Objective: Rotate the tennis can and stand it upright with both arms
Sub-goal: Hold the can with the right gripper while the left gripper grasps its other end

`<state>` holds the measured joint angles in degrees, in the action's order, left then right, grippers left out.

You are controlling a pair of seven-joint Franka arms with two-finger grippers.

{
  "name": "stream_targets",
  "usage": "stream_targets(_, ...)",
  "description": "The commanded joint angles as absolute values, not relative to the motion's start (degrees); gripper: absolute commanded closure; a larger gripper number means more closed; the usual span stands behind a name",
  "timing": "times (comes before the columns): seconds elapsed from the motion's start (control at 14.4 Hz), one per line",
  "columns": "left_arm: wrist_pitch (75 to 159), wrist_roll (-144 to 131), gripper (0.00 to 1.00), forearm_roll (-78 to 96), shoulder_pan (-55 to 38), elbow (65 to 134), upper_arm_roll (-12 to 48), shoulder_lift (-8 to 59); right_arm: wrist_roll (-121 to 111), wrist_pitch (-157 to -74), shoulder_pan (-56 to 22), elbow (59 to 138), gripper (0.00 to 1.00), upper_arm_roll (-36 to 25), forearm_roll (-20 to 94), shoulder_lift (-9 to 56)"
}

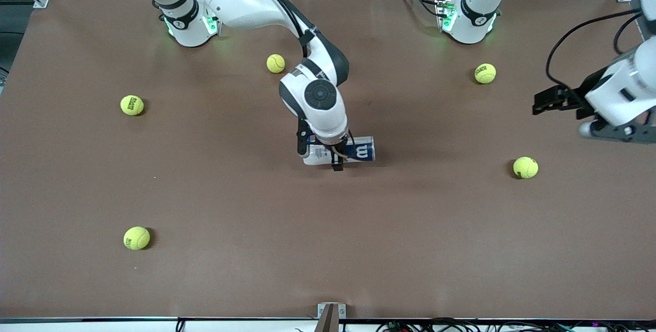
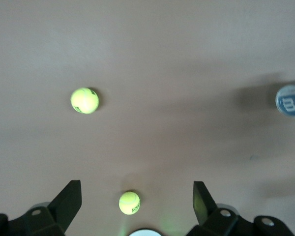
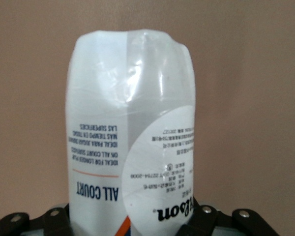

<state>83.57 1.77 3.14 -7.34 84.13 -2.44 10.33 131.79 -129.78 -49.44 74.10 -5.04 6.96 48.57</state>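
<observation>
Brown counter (image 1: 215, 193) fills the front view, where we see the tennis can (image 1: 359, 150) lying on its side near the middle, the right claw (image 1: 335, 160) clamped around it from above. Our left claw (image 1: 551, 100) hangs over the counter's left-arm end. From the left wrist, we see its fingers (image 2: 66, 204) spread wide above a tennis ball (image 2: 129, 202). From the right wrist, the can (image 3: 132, 128) fills our view, gripped.
</observation>
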Motion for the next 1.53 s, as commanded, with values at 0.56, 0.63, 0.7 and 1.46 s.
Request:
stream_targets(0.56,93.75,1.93,0.00,30.37,-5.98,95.50,-2.29,20.04,138.25,-131.13,-54.05,62.67,0.00,-7.38,2.11,60.12)
stream_targets(0.63,96.74,2.72,0.00,34.67,-5.98,98.23,-2.29,20.13,138.25,-131.13,-54.05,62.67,0.00,-7.38,1.94,60.12)
stream_targets(0.7,99.38,3.77,0.00,38.02,-6.06,100.26,-2.29,20.39,138.25,-131.13,-54.05,62.67,0.00,-7.38,1.93,60.12)
stream_targets(1.46,113.72,25.30,0.00,73.46,-9.58,110.83,-0.36,29.00,137.99,-117.87,-54.23,57.83,0.00,-6.77,2.64,56.17)
